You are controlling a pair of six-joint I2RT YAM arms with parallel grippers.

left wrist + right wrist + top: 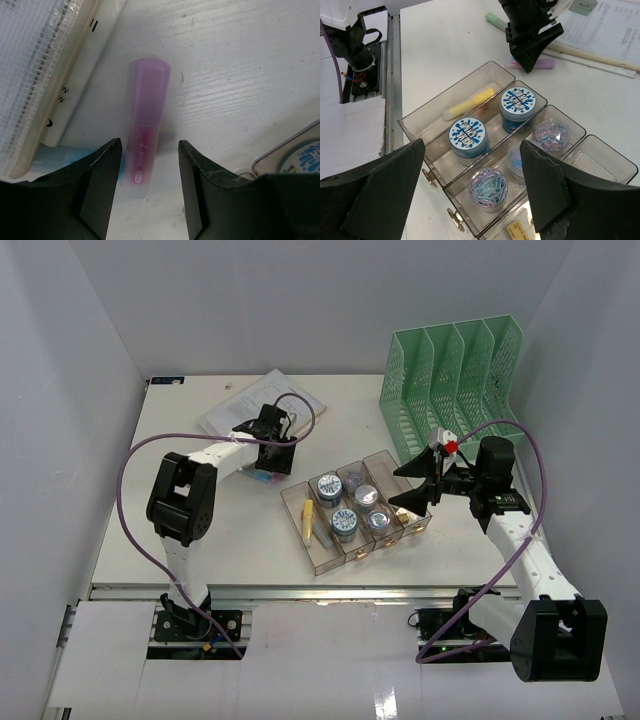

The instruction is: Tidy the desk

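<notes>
light: bright, even, diffuse white from above; no hotspots on the desk (250,540).
shadows: soft and short, under the arms and along the clear tray (322,560).
glare: sheen on the glossy floor strip (380,695) in the top view; faint reflections on the tray walls.
left wrist: soft overall; left fingers (100,185) blurred, pink tube (145,135) lettering barely legible.
right wrist: tray contents sharp; right fingers (385,195) dark and soft-edged.
</notes>
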